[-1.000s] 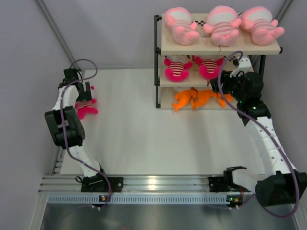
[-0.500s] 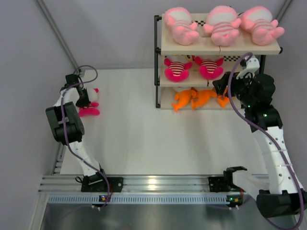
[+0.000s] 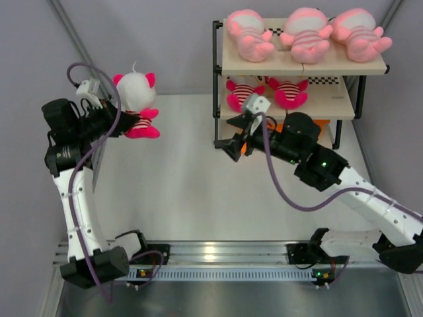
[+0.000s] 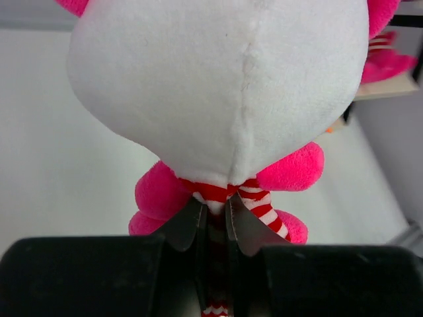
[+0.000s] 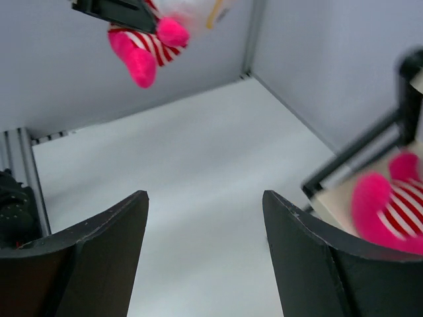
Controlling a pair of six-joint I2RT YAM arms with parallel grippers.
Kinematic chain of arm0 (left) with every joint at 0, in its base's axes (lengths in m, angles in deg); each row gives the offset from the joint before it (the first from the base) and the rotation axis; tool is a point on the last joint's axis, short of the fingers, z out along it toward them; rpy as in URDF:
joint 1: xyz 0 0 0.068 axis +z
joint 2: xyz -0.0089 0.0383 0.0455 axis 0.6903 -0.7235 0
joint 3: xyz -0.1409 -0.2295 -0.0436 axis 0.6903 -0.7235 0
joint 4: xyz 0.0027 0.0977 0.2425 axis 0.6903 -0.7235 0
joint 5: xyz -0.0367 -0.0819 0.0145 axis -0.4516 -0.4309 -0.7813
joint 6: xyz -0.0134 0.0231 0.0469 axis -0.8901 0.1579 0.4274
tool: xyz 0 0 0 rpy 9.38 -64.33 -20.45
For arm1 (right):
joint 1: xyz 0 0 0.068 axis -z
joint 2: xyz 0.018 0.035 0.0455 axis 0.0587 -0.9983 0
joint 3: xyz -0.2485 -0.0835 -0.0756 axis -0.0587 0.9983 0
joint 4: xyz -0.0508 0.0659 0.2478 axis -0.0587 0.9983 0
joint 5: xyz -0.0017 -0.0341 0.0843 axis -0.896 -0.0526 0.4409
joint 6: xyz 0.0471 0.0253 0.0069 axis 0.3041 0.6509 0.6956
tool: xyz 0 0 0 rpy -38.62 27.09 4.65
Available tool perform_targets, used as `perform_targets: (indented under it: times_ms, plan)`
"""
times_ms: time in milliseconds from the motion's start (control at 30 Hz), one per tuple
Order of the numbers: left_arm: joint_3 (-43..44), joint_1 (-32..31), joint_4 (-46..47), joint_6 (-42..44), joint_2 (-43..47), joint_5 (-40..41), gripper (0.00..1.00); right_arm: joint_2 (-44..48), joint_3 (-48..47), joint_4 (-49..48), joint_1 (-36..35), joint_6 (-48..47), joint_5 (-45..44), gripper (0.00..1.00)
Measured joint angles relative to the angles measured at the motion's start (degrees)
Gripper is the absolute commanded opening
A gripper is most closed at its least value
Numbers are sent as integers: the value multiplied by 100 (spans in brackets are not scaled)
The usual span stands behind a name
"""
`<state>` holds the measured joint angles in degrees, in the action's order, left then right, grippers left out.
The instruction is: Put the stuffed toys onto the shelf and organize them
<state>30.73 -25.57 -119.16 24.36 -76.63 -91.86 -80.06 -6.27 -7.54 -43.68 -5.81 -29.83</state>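
My left gripper [image 3: 125, 124] is shut on a hot-pink stuffed toy [image 3: 135, 92] with a white head, held high above the table's left side. In the left wrist view the fingers [image 4: 188, 224] pinch its red-and-white striped body [image 4: 218, 86]. The shelf [image 3: 291, 68] stands at the far right. Three pale pink toys [image 3: 305, 33] lie on its top board and two hot-pink ones [image 3: 241, 94] on the middle board. A scrap of orange toy [image 3: 283, 125] shows behind my right arm. My right gripper [image 3: 229, 144] is open and empty in front of the shelf's left post [image 5: 357, 155].
A metal rail [image 3: 218, 254] with both arm bases runs along the near edge. Grey walls close in on the left and at the back. A purple cable [image 3: 277, 178] loops off the right arm over the white tabletop [image 3: 185, 191].
The left gripper shut on the hot-pink toy lying at the table's left and lifted it high. The right arm swung from the shelf's right side leftward across its front, jaws widening.
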Motion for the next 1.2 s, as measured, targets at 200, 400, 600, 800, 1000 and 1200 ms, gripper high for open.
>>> perform_targets:
  times_ms: [200,400,600,800,1000,1200]
  plan:
    - [378,-4,-33,-1338,706,-1469,0,-520,621,-1797,-1294,-621,297,72]
    - [715,-4,-131,-1915,870,-1617,0,-859,1298,-3383,-1438,-717,522,72]
    - [848,-4,-146,-2295,1272,-1827,0,-1364,1266,-4675,-1751,-776,522,74]
    - [872,-4,-149,-2450,1307,-1875,0,-1954,667,-5233,-1832,-448,442,72]
    - [702,-4,-177,-2446,1285,-1821,0,-2426,227,-5587,-1888,66,380,49]
    - [684,4,-192,-2376,1250,-1718,0,-2500,219,-5665,-1978,402,79,12]
